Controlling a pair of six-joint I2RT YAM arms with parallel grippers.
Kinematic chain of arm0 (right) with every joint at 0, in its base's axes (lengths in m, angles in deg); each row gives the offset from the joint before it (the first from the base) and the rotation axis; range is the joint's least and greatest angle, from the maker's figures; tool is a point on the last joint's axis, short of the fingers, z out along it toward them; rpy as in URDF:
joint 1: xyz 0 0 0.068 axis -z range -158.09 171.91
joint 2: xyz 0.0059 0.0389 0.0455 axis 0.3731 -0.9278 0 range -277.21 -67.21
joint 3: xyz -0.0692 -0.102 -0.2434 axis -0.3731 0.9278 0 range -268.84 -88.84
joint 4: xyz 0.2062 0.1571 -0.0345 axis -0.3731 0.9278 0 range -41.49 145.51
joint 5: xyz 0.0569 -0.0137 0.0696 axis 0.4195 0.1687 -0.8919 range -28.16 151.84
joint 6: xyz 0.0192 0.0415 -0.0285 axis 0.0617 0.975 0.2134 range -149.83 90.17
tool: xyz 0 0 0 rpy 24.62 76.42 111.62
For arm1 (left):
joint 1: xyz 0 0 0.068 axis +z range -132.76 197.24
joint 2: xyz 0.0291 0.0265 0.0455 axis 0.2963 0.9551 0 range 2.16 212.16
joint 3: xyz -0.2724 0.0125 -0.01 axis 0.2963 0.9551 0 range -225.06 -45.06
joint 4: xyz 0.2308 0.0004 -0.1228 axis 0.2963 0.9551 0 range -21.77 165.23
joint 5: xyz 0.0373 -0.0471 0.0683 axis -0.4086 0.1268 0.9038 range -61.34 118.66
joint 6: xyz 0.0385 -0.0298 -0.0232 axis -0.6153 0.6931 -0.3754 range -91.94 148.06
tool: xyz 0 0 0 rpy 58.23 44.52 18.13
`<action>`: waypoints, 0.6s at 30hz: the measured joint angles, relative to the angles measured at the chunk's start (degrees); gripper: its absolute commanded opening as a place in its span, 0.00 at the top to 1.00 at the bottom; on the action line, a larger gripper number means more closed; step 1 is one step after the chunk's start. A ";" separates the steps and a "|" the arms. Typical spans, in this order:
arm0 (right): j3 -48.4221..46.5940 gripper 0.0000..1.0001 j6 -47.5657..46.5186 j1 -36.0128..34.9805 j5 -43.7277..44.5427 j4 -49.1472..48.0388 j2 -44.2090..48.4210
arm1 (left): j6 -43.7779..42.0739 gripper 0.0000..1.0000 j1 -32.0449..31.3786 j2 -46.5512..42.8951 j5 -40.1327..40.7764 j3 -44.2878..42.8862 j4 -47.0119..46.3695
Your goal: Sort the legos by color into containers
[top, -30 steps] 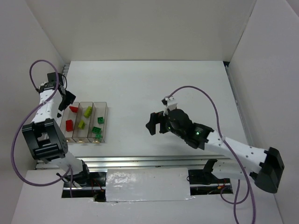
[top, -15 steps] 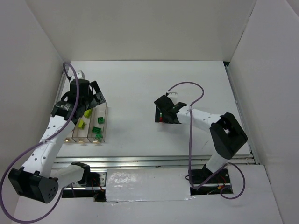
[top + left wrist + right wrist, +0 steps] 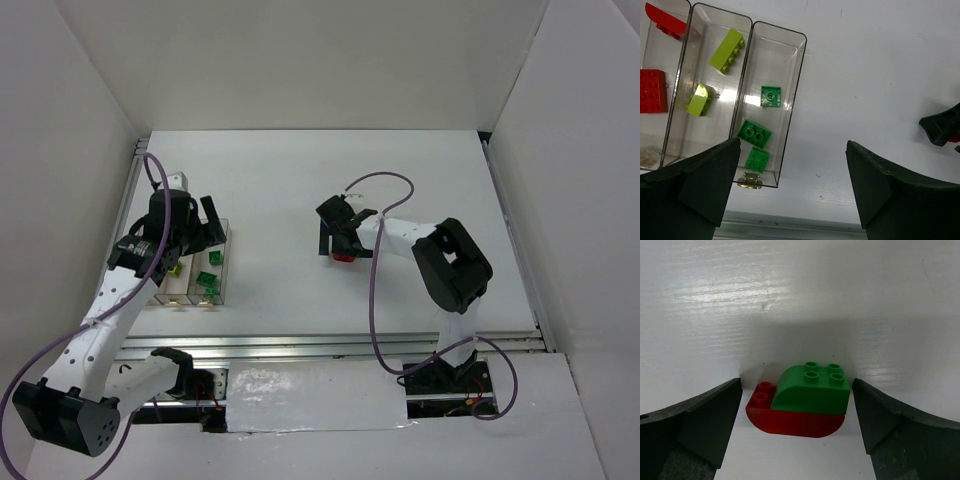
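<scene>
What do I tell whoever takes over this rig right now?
Left pincer: open, empty, over the trays.
Right pincer: open, straddling a green-on-red stacked brick on the table.
Done: red bricks, yellow-green bricks and green bricks each sit in their own tray.
To do: grab that stack, split it, sort both halves.
</scene>
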 measured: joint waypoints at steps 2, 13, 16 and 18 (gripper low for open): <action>0.02 0.05 0.59 0.00 0.24 0.04 0.02 | -0.09 0.00 0.00 0.00 -0.26 0.00 -0.13; 5.86 1.00 -3.19 -0.13 -1.40 -5.84 3.85 | -0.13 0.01 0.00 0.04 -2.71 0.39 -0.57; 10.43 1.00 -7.72 -2.34 -4.37 -9.31 8.22 | -0.17 0.00 0.00 0.57 -6.40 0.50 -1.20; 13.46 1.00 -12.02 -5.25 -7.19 -11.04 12.70 | -0.07 0.00 -0.02 1.68 -10.82 0.50 -2.29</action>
